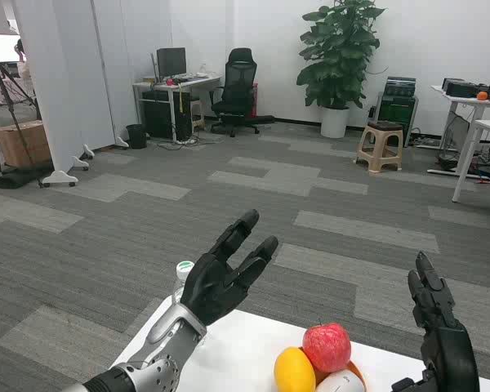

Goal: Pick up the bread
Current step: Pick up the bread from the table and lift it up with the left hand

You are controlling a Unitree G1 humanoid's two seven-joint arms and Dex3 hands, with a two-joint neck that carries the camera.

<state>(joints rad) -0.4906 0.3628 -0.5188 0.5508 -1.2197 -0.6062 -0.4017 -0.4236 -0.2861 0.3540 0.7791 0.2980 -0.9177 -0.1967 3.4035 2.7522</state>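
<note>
Both hands, left hand and right hand, hover empty with fingers spread above the table, and no bread shows, so picking up has not begun

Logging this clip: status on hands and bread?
Left hand raised, open, empty. Right hand raised, open. Bread not in view. Apple at table edge.

Red apple beside yellow lemon

Between my raised hands I see white table; the red apple and yellow lemon crowd the far edge.
</note>
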